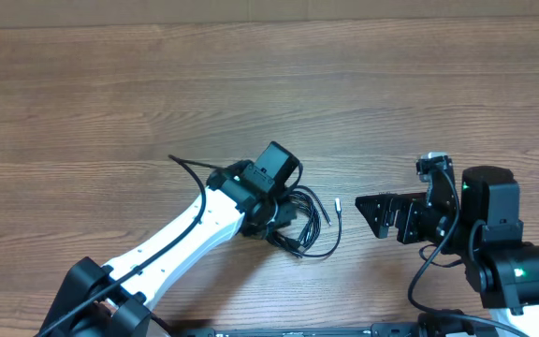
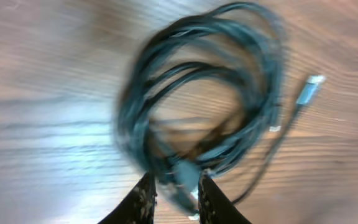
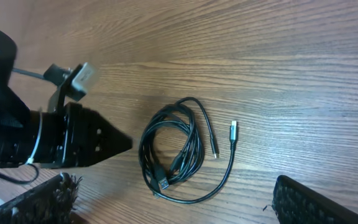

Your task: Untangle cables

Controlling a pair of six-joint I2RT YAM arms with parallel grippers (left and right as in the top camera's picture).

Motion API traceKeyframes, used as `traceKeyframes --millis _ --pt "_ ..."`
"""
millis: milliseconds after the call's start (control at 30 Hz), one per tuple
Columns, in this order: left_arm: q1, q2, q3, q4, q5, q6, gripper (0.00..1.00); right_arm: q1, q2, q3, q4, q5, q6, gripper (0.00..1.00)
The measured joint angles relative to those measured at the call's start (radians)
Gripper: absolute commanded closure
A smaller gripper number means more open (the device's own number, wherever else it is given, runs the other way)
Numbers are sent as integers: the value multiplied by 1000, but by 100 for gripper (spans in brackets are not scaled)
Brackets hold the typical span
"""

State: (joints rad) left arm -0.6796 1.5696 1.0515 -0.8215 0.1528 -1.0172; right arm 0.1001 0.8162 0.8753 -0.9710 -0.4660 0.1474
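Note:
The cables are a loose coil of thin black cords on the wooden table, lying flat in the right wrist view. One silver plug tip lies free to the right of the coil. My left gripper sits at the coil's left edge. In the left wrist view the coil is blurred, and the left gripper has its jaws narrowly apart with nothing between them. My right gripper stands wide open to the right of the coil, holding nothing; the coil lies ahead of its fingers.
The left arm reaches in from the lower left, with its own thicker black wire arching beside it. The right arm's base is at the lower right. Bare wood stretches across the far half of the table.

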Motion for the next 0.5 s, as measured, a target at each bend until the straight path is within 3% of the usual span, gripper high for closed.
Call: traceKeyframes --millis 233,500 --pt "33 0 0 -66 -33 0 69 0 -2 0 40 0 -11 0" --pt "-27 14 -5 18 -72 1 62 0 -2 0 40 -21 -13 0"
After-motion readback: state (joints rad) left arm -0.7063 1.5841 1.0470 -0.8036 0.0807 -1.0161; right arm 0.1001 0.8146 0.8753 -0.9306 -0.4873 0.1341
